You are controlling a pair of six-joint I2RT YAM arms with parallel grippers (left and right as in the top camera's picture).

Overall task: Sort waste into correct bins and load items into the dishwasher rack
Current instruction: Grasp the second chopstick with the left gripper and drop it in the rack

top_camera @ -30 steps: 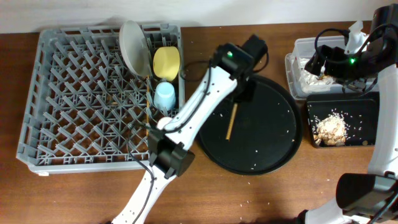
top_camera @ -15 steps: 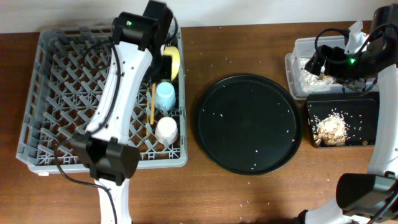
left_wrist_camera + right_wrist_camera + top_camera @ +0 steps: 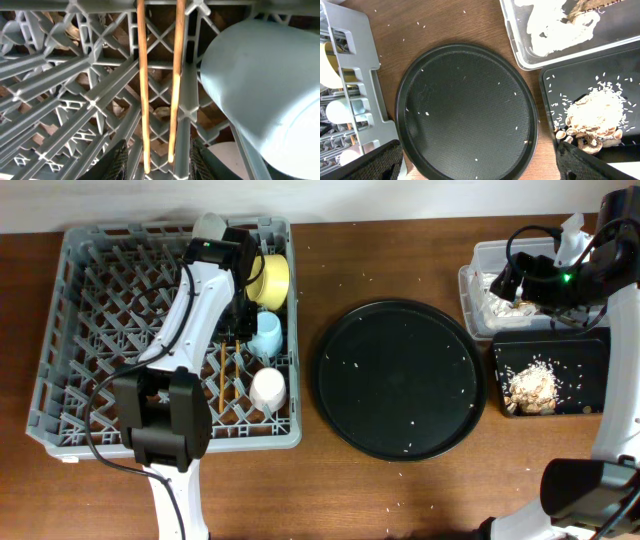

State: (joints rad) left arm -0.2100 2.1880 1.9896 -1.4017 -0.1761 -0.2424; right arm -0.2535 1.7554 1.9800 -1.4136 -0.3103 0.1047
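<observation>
The grey dishwasher rack holds the white plate, yellow bowl, light-blue cup and pinkish-white cup. Two wooden chopsticks lie side by side on its grid. In the left wrist view the chopsticks run between my left gripper's open fingers, next to the light-blue cup. My left gripper hangs low over the rack. My right gripper is open and empty above the clear tub, which holds the white napkin.
The large round black tray sits mid-table, bare but for rice grains; it also shows in the right wrist view. The shallow black rectangular tray at the right holds tan food scraps. Grains are scattered on the wooden table.
My left arm swung from the round tray to the rack. The chopstick that lay on the tray now lies in the rack beside the other one, and the gripper is open. The right arm is still.
</observation>
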